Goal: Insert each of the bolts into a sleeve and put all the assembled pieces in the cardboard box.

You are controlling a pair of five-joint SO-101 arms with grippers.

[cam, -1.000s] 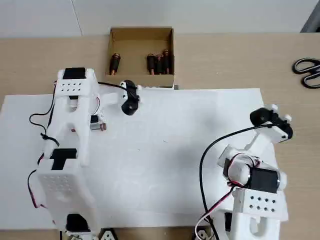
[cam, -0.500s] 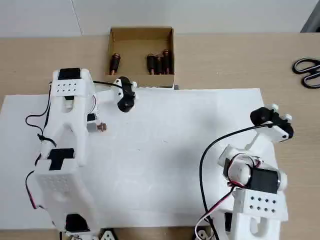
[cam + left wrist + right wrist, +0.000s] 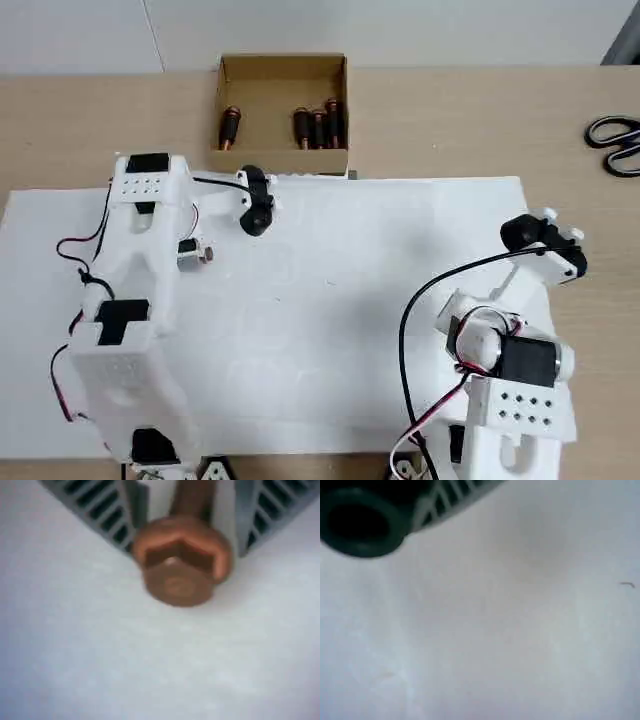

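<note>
The left gripper [image 3: 187, 510] stands open around the shank of a copper-coloured hex-head metal bolt [image 3: 182, 562], whose head rests on the white sheet [image 3: 350, 300], well apart from the brown cardboard box [image 3: 270, 100]. A dark tubular sleeve [image 3: 360, 525] sits at the right gripper [image 3: 550, 248]; we cannot tell whether it is clenched. We judge the bolt light, rigid and slick, best pinched just behind the head

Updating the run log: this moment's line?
left gripper: open around copper hex-head bolt | right gripper: holds black tubular sleeve | brown cardboard box: four assembled pieces
</note>
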